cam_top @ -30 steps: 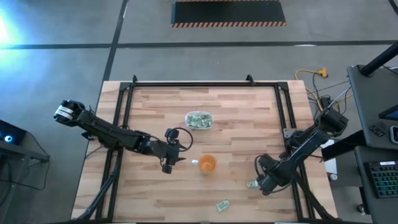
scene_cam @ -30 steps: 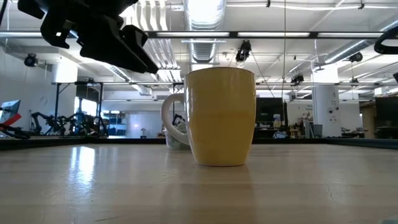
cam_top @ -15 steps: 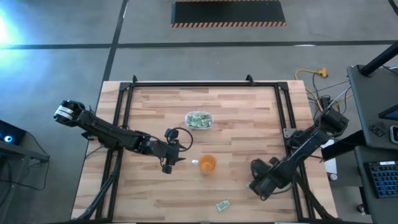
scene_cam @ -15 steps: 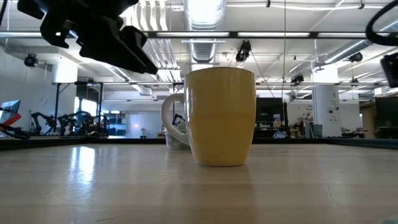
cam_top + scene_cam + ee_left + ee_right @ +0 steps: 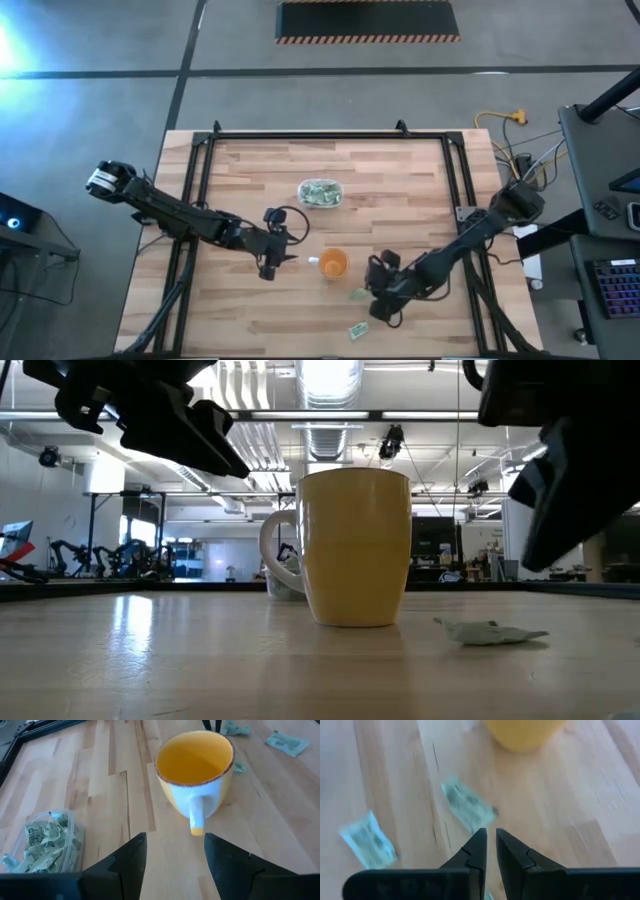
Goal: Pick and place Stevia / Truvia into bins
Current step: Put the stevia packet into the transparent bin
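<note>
The bin (image 5: 320, 192), a small clear tub at the table's middle, holds several pale green Stevia sachets (image 5: 42, 837). Three more sachets lie flat on the wood. One (image 5: 357, 294) is just near-right of the orange cup (image 5: 333, 264); another is by the near edge; the third is under my right gripper. My right gripper (image 5: 380, 302) hangs shut, slanting down, close to the right of the first sachet (image 5: 467, 805) and above the table. The low view shows that sachet (image 5: 490, 632) on the table below my right gripper (image 5: 545, 550). My left gripper (image 5: 175, 852) waits open, left of the cup, with nothing between its fingers.
The orange cup (image 5: 195, 767) stands upright between the two grippers, its handle toward my left gripper. A black frame (image 5: 200, 170) runs along the table's left, far and right sides. Bare wood lies near-left.
My right gripper has swept from the table's right side toward its left, ending near the cup, and has rolled and tipped on the way. The sachet that lay beside it has stayed, now under my right gripper; another now lies close to the cup. The sachet by the near edge has stayed.
</note>
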{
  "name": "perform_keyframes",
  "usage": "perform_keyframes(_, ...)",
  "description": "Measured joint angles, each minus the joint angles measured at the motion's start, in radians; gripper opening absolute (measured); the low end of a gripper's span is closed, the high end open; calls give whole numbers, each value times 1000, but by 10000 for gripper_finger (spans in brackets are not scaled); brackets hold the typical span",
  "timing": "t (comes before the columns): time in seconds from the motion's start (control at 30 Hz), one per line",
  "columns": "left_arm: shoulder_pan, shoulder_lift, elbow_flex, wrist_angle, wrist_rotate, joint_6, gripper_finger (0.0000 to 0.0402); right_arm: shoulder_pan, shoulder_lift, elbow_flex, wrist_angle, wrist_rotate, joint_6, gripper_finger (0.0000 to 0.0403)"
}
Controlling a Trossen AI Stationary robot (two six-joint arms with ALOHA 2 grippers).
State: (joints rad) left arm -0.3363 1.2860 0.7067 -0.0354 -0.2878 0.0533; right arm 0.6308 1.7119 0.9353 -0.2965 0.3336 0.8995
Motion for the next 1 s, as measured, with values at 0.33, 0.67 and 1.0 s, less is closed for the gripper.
perform_keyframes(0.33, -62, -25, 1, -5, 109, -23, 183, 81, -33, 47, -274, -76, 86, 33)
perform_keyframes(0.67, -92, -28, 2, 2, 95, -49, 183, 146, 74, 33, -251, -71, 239, 34)
perform_keyframes(1.0, -135, -30, 2, -21, 94, -122, 183, 62, 254, 173, -112, 19, 38, 33)
